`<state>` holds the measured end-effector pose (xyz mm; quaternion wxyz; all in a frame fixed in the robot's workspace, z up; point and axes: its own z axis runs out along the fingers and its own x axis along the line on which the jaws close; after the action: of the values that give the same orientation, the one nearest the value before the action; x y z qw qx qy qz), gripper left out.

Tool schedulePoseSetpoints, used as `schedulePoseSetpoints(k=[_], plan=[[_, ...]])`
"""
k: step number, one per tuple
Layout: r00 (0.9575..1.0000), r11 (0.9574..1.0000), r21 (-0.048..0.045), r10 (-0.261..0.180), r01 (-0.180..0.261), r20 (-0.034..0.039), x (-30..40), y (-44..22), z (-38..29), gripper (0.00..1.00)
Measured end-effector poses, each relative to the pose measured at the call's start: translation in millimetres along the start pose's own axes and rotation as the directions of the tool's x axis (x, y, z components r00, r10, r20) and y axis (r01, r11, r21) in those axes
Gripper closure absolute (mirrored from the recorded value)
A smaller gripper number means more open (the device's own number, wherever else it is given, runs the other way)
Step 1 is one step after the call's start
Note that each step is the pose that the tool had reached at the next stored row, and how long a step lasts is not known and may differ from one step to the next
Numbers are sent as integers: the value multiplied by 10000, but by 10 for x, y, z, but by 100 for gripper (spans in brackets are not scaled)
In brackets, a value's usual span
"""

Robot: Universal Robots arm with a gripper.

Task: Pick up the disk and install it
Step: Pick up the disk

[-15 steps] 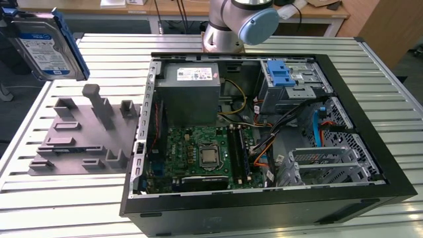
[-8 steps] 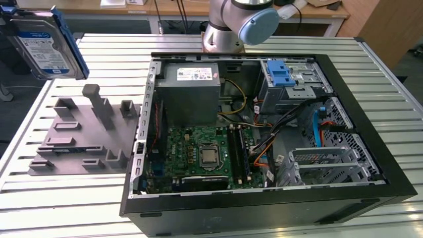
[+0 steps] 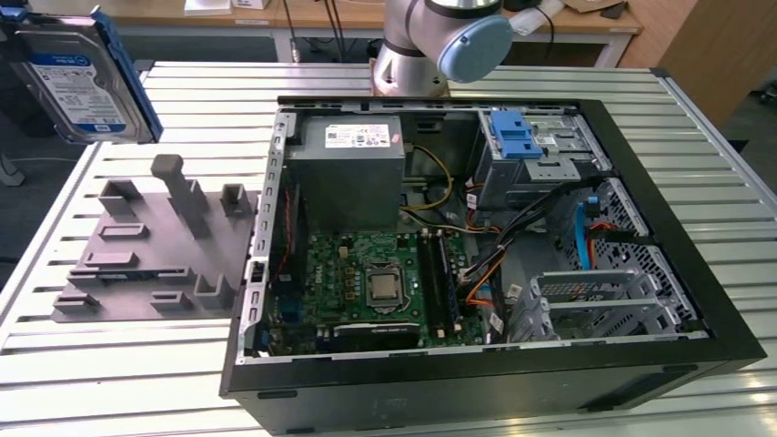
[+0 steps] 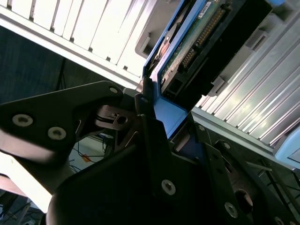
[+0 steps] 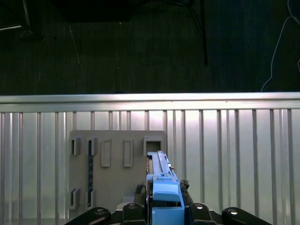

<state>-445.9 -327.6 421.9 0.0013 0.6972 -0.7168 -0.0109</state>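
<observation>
While gripper (image 4: 171, 118) clamps it, disk (image 3: 79, 86) (blue-framed) aloft

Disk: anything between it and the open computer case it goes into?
Nothing visible. The disk, clamped in the end effector, hangs in the air at the exterior view's left, over the grey fixture. The computer case lies open; cables crowd the space beside its drive cages.

Silver, blue-framed disk (image 3: 75, 80)

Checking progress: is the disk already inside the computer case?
No, the disk is up in the air, well outside the open case.
</observation>
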Motion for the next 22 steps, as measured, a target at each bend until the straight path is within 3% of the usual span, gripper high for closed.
schedulePoseSetpoints(k=[22], plan=[[10000, 10000, 0, 0, 0, 0, -2, 2, -119, 63]])
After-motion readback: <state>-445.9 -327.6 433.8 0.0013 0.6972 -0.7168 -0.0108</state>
